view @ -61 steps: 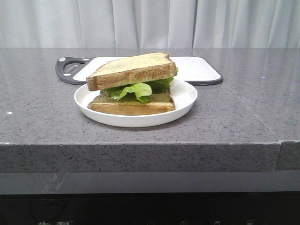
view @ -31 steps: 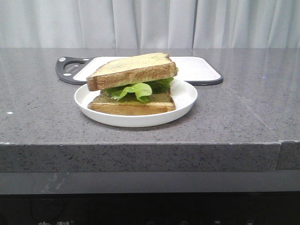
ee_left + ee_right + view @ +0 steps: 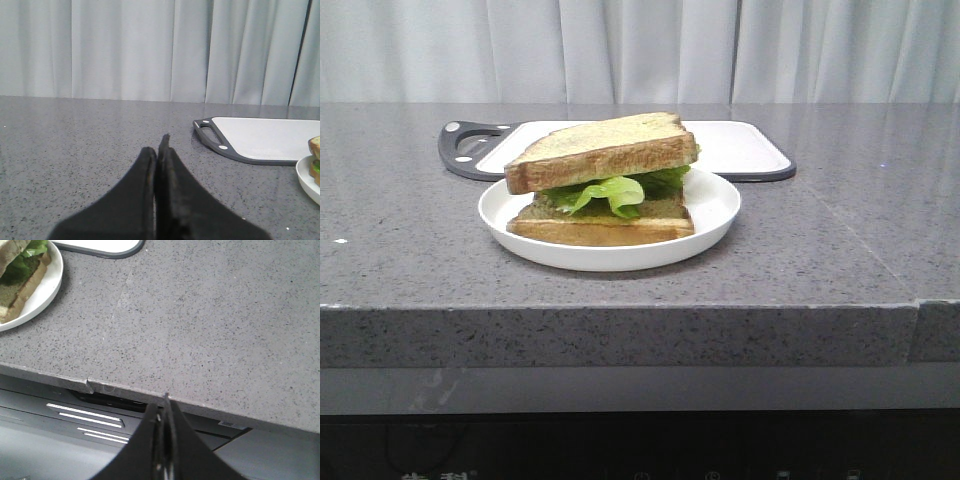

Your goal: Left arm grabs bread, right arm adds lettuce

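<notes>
Bread (image 3: 603,150) tops the stack on white plate (image 3: 712,205), table (image 3: 840,250) centre. Lettuce (image 3: 610,191) sandwiched betw. it and thinner bottom slice (image 3: 600,228), frills out at 6 o'clock. Cutting board (image 3: 745,150) touching plate at 12 o'clock. Left gripper (image 3: 160,150) fingers together, empty, over bare table. Right gripper (image 3: 164,407) fingers together, empty, at table's near edge.

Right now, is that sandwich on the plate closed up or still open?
Closed: the bread lies tilted on the lettuce, another slice beneath, on the plate.
</notes>
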You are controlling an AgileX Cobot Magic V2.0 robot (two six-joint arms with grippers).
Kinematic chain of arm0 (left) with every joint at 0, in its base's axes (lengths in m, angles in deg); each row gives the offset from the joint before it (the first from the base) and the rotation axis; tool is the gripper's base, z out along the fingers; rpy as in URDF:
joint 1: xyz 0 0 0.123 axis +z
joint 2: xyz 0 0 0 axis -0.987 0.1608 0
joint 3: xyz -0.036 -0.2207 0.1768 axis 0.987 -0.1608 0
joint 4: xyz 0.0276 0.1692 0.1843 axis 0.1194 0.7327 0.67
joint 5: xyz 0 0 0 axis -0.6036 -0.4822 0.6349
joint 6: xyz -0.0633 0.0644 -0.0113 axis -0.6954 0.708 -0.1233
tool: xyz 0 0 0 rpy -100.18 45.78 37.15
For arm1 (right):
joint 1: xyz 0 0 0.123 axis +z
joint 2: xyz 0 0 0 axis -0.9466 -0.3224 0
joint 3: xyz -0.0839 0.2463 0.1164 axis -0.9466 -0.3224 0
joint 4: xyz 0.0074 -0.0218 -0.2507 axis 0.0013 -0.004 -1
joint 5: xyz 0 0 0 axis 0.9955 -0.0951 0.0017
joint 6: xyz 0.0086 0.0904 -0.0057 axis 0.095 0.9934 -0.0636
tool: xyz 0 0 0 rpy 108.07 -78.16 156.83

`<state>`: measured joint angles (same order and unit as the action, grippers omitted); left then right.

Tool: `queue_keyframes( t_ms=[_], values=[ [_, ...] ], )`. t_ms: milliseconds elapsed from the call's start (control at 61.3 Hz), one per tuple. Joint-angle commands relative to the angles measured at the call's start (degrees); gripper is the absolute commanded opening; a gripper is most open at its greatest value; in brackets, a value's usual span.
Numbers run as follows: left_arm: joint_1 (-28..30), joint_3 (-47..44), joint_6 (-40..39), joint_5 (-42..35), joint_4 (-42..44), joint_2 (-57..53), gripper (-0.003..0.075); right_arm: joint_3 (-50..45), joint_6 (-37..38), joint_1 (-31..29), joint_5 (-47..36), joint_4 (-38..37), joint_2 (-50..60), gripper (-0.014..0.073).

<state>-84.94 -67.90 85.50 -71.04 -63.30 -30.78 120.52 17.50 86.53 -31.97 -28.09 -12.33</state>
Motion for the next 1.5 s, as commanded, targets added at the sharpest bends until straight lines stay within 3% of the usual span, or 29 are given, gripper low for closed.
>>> queue_keyframes(
  t_ms=[0,212,473,653,914,1485],
  values=[
    [0.04,-0.24,-0.08,-4.59,-0.36,-1.07,-0.002,1.44,-0.04,0.03,-3.53,-0.81,-0.23,-0.0118],
    [0.04,-0.24,-0.08,-4.59,-0.36,-1.07,-0.002,-0.32,-0.04,-0.98,-6.95,-2.43,3.08,-0.0118],
    [0.04,-0.24,-0.08,-4.59,-0.36,-1.07,-0.002,-20.84,0.01,-6.84,-37.88,-0.31,16.44,-0.0118],
    [0.04,-0.24,-0.08,-4.59,-0.36,-1.07,-0.002,-34.53,0.01,-9.6,-48.63,2.77,25.21,-0.0118],
    [0.04,-0.24,-0.08,-4.48,-0.36,-1.07,-0.002,-43.58,0.01,-11.41,-53.22,4.85,30.43,-0.0118],
    [0.04,-0.24,-0.08,-4.48,-0.36,-1.07,-0.002,-43.47,0.01,-11.28,-51.84,5.51,30.43,-0.0118]
  ],
)
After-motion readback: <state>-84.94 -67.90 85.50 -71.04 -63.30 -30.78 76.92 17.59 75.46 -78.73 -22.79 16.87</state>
